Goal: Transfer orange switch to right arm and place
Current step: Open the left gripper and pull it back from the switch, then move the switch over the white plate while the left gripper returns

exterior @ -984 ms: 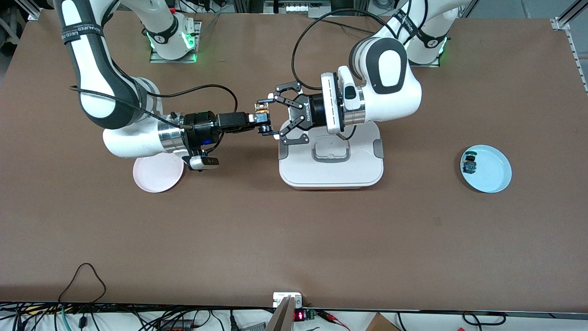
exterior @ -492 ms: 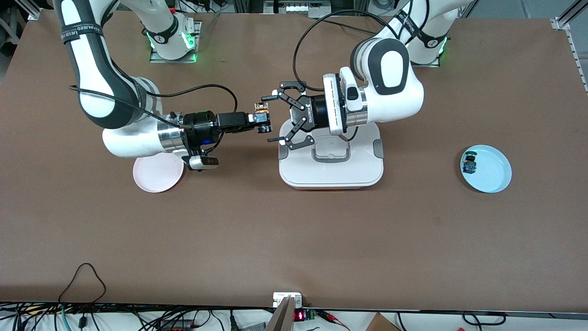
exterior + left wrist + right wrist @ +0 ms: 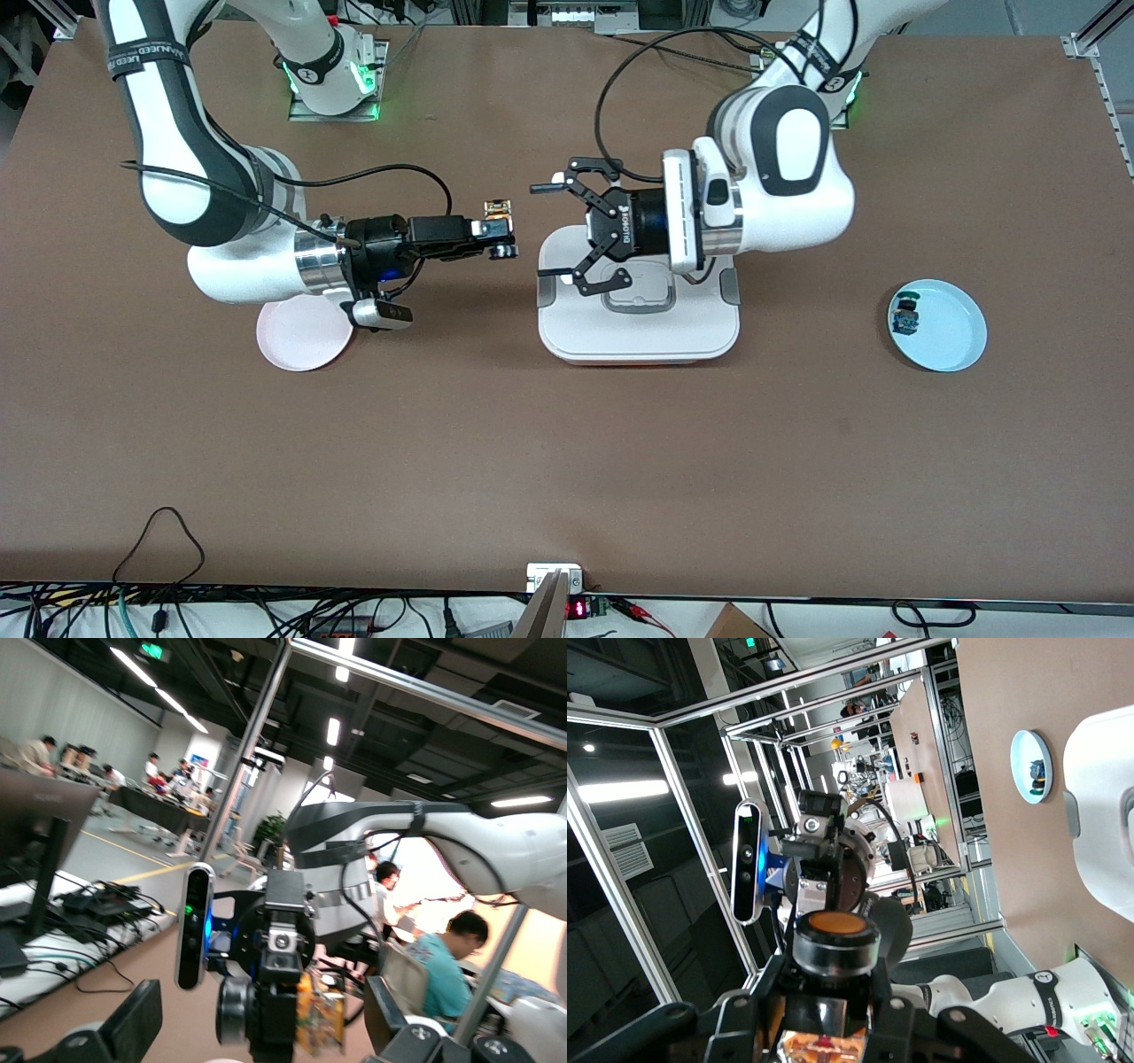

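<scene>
The orange switch (image 3: 498, 213) is clamped in my right gripper (image 3: 503, 236), which is held level in the air over bare table between the pink plate and the white box. In the right wrist view the round orange cap (image 3: 831, 924) sits just past my right gripper (image 3: 824, 1010), whose fingers (image 3: 744, 1014) press on the black body. My left gripper (image 3: 542, 232) is open and empty over the white box's edge, facing the switch with a gap between them. The left wrist view shows the switch (image 3: 323, 1014) in the right gripper, between my left gripper's (image 3: 263, 1014) spread fingers (image 3: 133, 1028).
A white lidded box (image 3: 638, 332) sits mid-table under the left wrist. A pink plate (image 3: 297, 341) lies under the right arm's wrist. A light blue plate (image 3: 957, 341) toward the left arm's end holds a small blue-and-green-topped part (image 3: 905, 316).
My left gripper has opened, let go of the switch and drawn back toward the left arm's end. My right gripper keeps the switch and has shifted slightly toward its own end.
</scene>
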`<state>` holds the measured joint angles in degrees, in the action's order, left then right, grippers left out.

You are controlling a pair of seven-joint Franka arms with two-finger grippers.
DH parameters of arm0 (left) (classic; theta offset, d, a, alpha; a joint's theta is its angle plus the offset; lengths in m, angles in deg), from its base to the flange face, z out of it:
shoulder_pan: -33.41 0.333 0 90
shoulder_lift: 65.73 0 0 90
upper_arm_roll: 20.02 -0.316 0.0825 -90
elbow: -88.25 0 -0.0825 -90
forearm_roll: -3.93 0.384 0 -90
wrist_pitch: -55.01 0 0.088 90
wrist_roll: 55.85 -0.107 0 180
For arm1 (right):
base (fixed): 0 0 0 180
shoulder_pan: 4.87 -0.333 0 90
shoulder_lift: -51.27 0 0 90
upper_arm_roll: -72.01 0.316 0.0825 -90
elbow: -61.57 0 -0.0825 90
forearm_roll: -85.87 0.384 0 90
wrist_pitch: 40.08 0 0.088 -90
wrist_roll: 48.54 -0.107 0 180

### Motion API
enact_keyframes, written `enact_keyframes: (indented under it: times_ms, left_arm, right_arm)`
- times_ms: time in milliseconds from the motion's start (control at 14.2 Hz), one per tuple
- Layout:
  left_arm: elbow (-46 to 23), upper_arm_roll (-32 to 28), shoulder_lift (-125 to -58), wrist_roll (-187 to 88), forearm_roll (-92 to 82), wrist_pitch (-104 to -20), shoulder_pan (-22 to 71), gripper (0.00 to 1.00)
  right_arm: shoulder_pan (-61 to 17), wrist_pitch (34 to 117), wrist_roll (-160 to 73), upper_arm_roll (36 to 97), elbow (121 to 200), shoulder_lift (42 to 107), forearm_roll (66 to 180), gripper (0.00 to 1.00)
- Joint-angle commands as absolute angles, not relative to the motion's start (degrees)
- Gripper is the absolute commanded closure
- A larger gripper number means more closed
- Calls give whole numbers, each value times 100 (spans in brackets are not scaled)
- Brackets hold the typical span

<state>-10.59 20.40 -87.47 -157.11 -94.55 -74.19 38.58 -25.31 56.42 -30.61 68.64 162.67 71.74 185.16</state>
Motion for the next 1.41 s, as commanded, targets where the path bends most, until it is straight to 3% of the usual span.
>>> enact_keyframes:
  times_ms: [0,562,914,1054,1335]
  left_arm:
    - [-1160,2059,-8410,-14571,-8444,-6544,4437,0]
    - [-378,1988,-8331,-10704,-4437,-3976,5449,0]
    - [-141,1979,-8314,-9139,-1986,-3105,5679,0]
    - [271,1979,-8331,-8497,-834,-2588,5696,0]
    - [800,1971,-8331,-7704,1023,-1917,5696,0]
  right_arm:
    - [-2299,5721,-2991,6868,16387,7026,18414,100]
    - [-1841,5712,-2825,6806,16308,6850,15754,100]
    - [-1832,5721,-2508,6674,16299,6832,14145,100]
    - [-1832,5747,-2158,6657,16290,6824,13381,100]
    - [-1832,6124,-1157,6665,16290,6771,11098,100]
